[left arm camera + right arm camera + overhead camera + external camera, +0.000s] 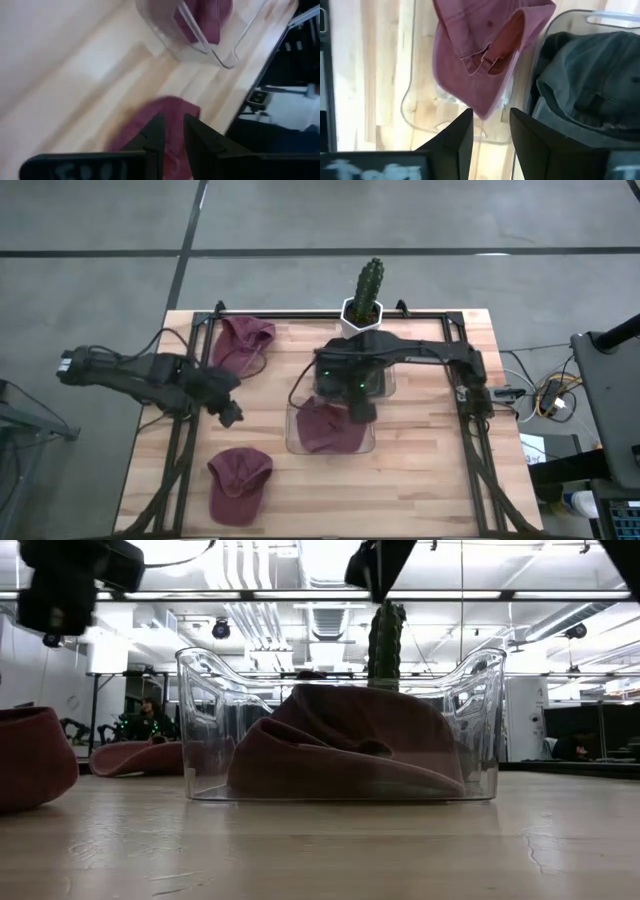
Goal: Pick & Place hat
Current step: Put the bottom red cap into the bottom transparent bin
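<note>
Three maroon hats show. One lies crumpled in the clear bin, seen as hat. Another rests flat on the table near the front left. The third lies at the far left. My right gripper hangs open and empty above the bin's hat. My left gripper hovers above the table between the two loose hats, its fingers a narrow gap apart, holding nothing.
A second clear bin behind the first holds a dark grey hat. A potted cactus stands at the table's far edge. Black frame rails run along the table's sides. Bare wood lies at the near right.
</note>
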Available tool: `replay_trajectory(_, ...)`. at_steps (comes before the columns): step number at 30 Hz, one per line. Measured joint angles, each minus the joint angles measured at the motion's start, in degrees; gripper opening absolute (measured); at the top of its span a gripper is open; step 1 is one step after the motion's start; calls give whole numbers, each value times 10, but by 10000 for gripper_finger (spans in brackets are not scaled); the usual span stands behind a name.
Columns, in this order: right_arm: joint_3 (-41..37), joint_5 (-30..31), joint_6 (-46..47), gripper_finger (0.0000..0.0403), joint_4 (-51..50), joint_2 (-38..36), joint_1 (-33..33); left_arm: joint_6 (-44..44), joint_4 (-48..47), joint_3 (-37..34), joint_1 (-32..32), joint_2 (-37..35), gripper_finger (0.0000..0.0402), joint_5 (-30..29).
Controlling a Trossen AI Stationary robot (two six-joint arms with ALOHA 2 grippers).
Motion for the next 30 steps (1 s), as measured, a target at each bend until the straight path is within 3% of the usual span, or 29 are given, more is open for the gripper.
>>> replay_trajectory(7,-99,1,31,109,57,-113,0,-160,-13,14,-130,-1,62,-79)
replay_trajectory(15,-350,22,107,97,257,-321,-1,-279,-63,74,-263,20,62,-195)
replay_trajectory(23,-588,22,156,85,496,-530,-1,-321,-148,163,-303,95,62,-192)
replay_trajectory(30,-734,21,186,79,641,-658,-1,-325,-235,256,-304,195,62,-141)
